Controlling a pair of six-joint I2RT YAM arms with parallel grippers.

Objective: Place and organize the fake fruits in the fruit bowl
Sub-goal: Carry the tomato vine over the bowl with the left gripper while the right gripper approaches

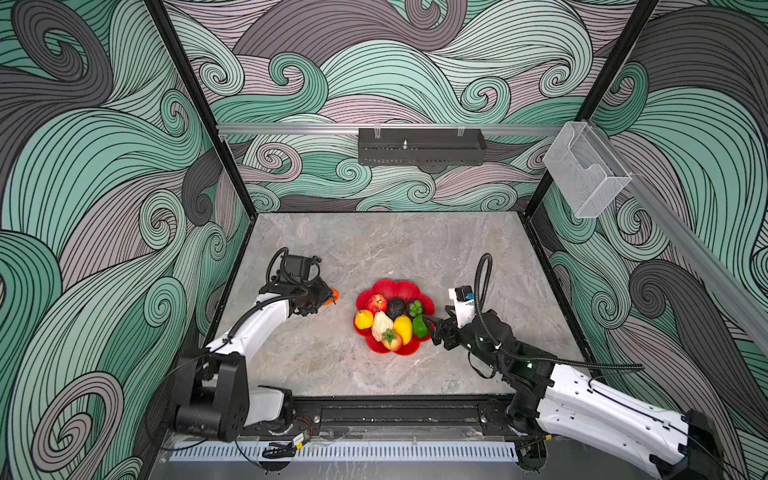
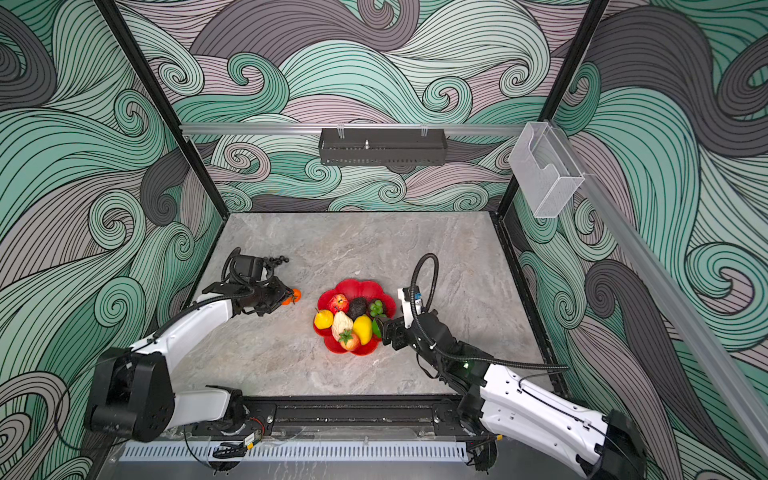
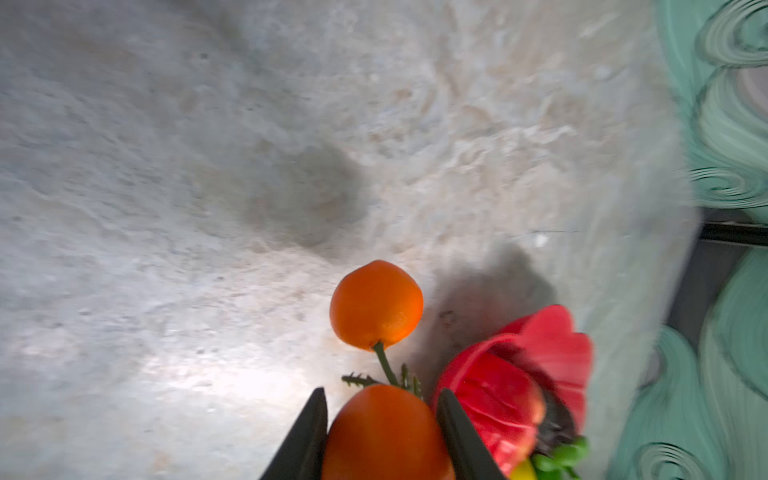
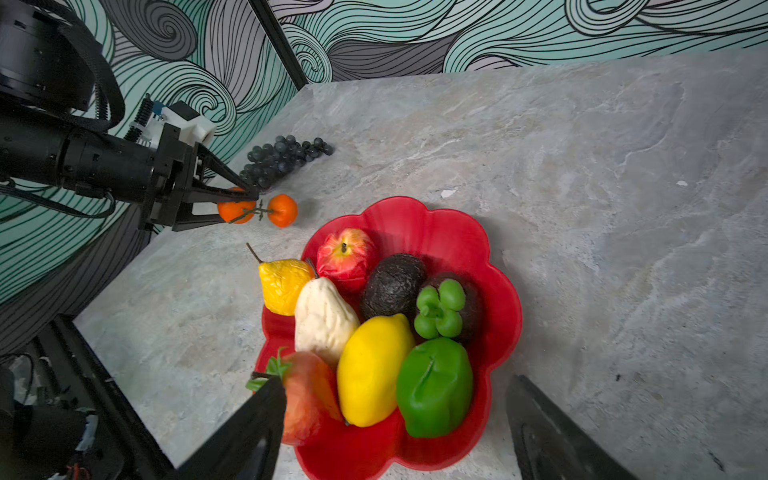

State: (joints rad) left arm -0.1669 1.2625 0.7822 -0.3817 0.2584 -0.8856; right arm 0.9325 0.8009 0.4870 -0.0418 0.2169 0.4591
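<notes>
The grey stone bench (image 1: 374, 249) carries the bowl (image 1: 394, 286) midway between its left and right edges, nearer the front edge than the rear; the bowl is shallow, glossy red, with a scalloped petal rim, and fruit nearly fills it; a smooth yellow lemon (image 4: 374, 370), a dented green pepper (image 4: 434, 386) and a pale, wrinkled pear (image 4: 324, 320) crowd its front half; a rough dark avocado (image 4: 392, 284), a red apple (image 4: 345, 253) and a dark fruit (image 4: 440, 309) with a green cap lie toward the rear; a wrinkled yellow fruit (image 4: 284, 284) leans over the rim on the left-edge side; the oranges (image 4: 282, 210), two small ones joined by a green stem, lie between the bowl and the left edge; the left gripper (image 4: 239, 206) pinches one of them, the other pointing toward the bowl, apart from its rim; the grapes (image 4: 286, 158), a blue-black bunch, lie by the left edge, farther to the rear; the right gripper (image 4: 395, 383) hangs at the bowl's right-front rim over the pepper, jaws spread wide. The widest bare stone runs from the bowl to the rear edge and both rear corners; a narrower band separates bowl and front edge; least room is the gap between oranges and rim.
</notes>
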